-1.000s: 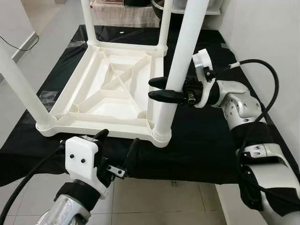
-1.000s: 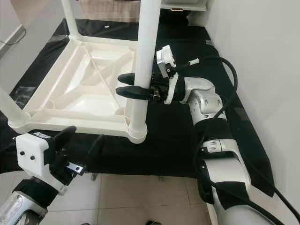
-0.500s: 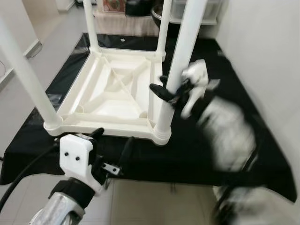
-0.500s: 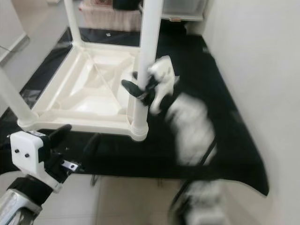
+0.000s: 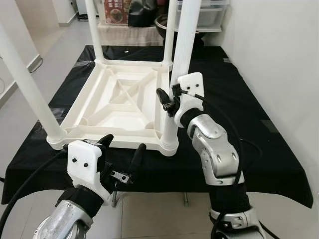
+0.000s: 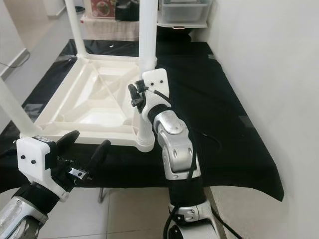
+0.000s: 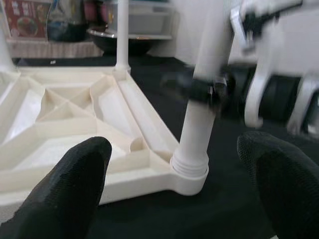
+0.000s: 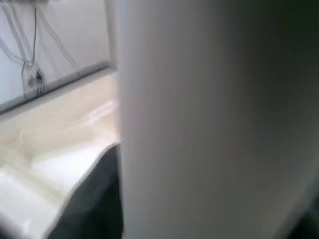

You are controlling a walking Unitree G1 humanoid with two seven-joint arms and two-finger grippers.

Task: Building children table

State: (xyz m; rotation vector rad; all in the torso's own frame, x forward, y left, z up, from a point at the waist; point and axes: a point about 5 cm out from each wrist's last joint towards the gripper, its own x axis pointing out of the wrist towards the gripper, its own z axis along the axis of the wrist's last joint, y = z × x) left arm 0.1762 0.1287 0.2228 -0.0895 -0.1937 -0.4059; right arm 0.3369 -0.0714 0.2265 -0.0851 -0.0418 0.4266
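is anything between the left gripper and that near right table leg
Nothing visible. The left gripper hangs open off the near edge of the black-covered platform, and the left wrist view looks straight at the leg. The right gripper is at that leg, higher up.

wall (image 6: 264, 59): white, right | floor (image 5: 164, 219): pale tiles | black cloth (image 5: 259, 149): spread underneath

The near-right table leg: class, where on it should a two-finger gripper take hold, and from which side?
Probably mid-shaft of the near-right leg, above its socket collar, approached horizontally from the open cloth side. The leg is a round upright tube, so fingers can straddle it there, as the right gripper does.
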